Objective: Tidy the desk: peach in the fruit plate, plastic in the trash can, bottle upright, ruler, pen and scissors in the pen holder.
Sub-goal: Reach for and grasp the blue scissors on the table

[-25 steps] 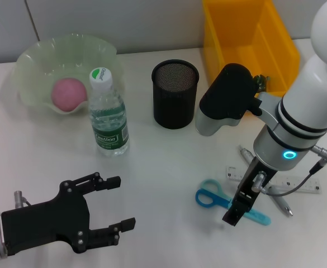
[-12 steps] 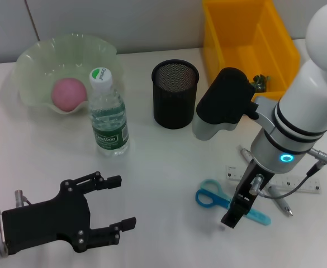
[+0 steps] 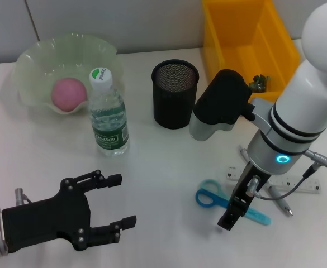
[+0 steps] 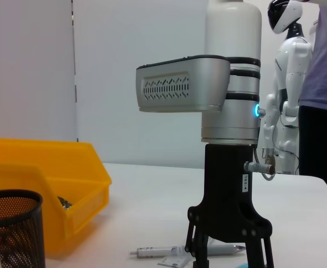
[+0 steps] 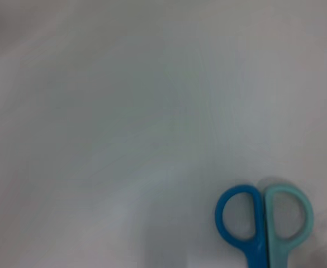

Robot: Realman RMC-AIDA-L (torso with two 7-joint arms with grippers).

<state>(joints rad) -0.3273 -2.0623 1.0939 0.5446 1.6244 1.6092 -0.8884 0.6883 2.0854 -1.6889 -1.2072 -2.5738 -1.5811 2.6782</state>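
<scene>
The blue and teal scissors [image 3: 212, 196] lie flat on the white desk at the right front; their handles show in the right wrist view [image 5: 264, 215]. My right gripper [image 3: 232, 215] hangs just above their blades, and the left wrist view shows its fingers [image 4: 195, 245] spread. The clear ruler [image 3: 289, 182] and the pen [image 3: 282, 205] lie under the right arm. The black mesh pen holder [image 3: 175, 94] stands behind. The pink peach [image 3: 69, 93] lies in the green fruit plate [image 3: 40, 61]. The water bottle [image 3: 108, 114] stands upright. My left gripper [image 3: 117, 207] is open and empty at the left front.
A yellow bin [image 3: 247, 33] stands at the back right with a small crumpled piece of plastic [image 3: 258, 82] inside. The left wrist view shows the bin [image 4: 46, 178], the pen holder [image 4: 12, 223] and the pen [image 4: 152, 252] on the desk.
My right gripper has drifted a little toward the left and the desk's front edge over the scissors. The left arm and all objects have stayed still.
</scene>
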